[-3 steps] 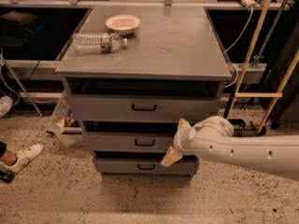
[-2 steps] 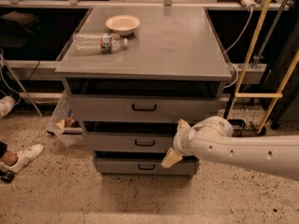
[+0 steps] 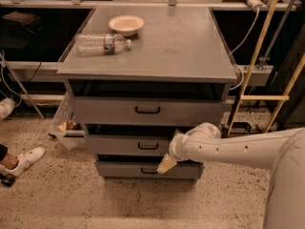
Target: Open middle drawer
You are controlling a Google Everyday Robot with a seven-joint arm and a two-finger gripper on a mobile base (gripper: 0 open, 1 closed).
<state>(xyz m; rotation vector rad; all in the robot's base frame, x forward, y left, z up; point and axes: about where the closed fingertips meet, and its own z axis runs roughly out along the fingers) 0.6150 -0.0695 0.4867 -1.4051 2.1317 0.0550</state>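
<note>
Reaching toward: the middle drawer [image 3: 119, 144], second of three grey fronts in the cabinet. Its small black handle [image 3: 147, 146] sits up and slightly left of the claw [image 3: 167, 165], near it but apart.
Claw position: at the end of the white arm [image 3: 228, 149], which comes in from the right. The tan tip points down and left, in front of the seam between the middle drawer and the lowest drawer [image 3: 119, 170], to the right of both their handles.
Claw state: it is released, wide open, and nothing shows held in it.
Handle axis: the bar lies level, running left to right along the drawer front. The claw probably has to rise and shift left to meet it across its short side, then pull toward the camera.
Drawer state: judged not yet pulled out, with its front set back under the top drawer [image 3: 105, 111].
Risk: the lowest drawer's handle lies down and left of the claw, about as near, so it could be caught by mistake.
Counter [image 3: 190, 51]: a flat grey metal top above the claw. A bowl [image 3: 126, 24] and a water bottle [image 3: 102, 43] on its side sit well up and left.
Room: speckled floor [image 3: 95, 199] lies below the claw and a white shoe [image 3: 24, 159] far to its left. A yellow frame [image 3: 259, 66] and cables stand up and right, beyond the arm.
</note>
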